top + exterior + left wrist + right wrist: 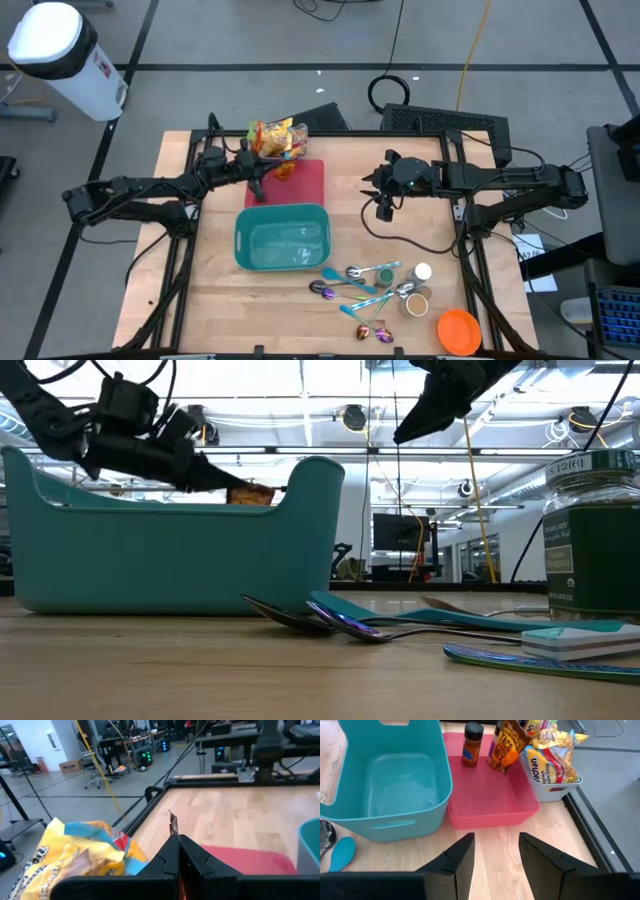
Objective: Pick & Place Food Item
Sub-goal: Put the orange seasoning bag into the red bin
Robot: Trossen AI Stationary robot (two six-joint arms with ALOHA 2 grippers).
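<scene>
Near edge of counter: spoons, jar, orange lid, all clear of work zone.

Teal bin mid-counter, empty, prob. drop target.

R pincer hangs beside bin, fingers spread, nothing btwn, waiting.

Red tray behind bin.

L pincer over tray, pressed tight on taco packet. Packet lifted by top edge, hangs upright, so ready to carry to bin. Packet: brown/orange foil pouch, thin, crinkly.

Spice bottle beside it on tray.

Ramen packs farthest.

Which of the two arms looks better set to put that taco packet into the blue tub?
The left. Its pincer is shut on the taco packet, held over the red tray right beside the teal tub. The right pincer hangs open and empty, off to the tub's other side.
</scene>
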